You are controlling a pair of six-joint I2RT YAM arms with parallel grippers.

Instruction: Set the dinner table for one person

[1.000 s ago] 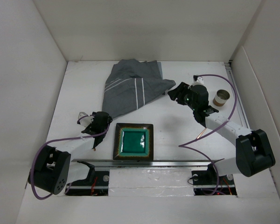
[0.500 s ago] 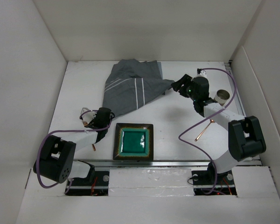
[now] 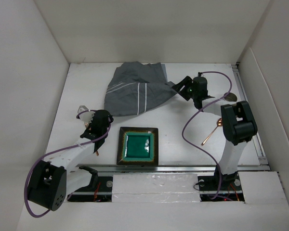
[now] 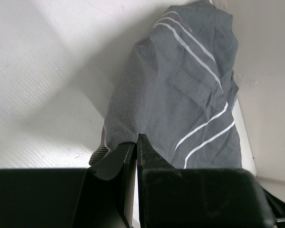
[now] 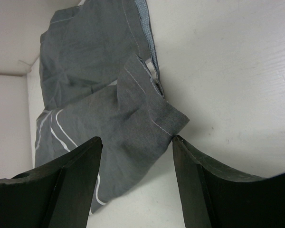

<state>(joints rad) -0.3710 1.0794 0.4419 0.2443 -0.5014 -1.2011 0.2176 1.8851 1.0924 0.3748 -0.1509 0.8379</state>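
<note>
On the white dinner table (image 3: pixel 183 125) a crumpled grey striped cloth (image 3: pixel 135 89) lies at the back centre. My left gripper (image 3: pixel 107 115) is at the cloth's near left corner. In the left wrist view the gripper (image 4: pixel 136 142) is shut, with the cloth's edge (image 4: pixel 180 95) pinched at its tips. My right gripper (image 3: pixel 177 90) is at the cloth's right corner. In the right wrist view it (image 5: pixel 137 140) stands open, the cloth's corner (image 5: pixel 147 114) lying between its fingers, untouched by the left one.
A square green plate (image 3: pixel 137 146) sits at the near centre. A copper spoon (image 3: pixel 211 132) lies right of it, and a thin copper utensil (image 3: pixel 97 150) left of it. A small cup (image 3: pixel 229 97) shows behind the right arm. White walls enclose the table.
My left gripper has shut on the cloth's near left corner, which has drawn back. My right gripper has moved down to the cloth's right corner and stays open.
</note>
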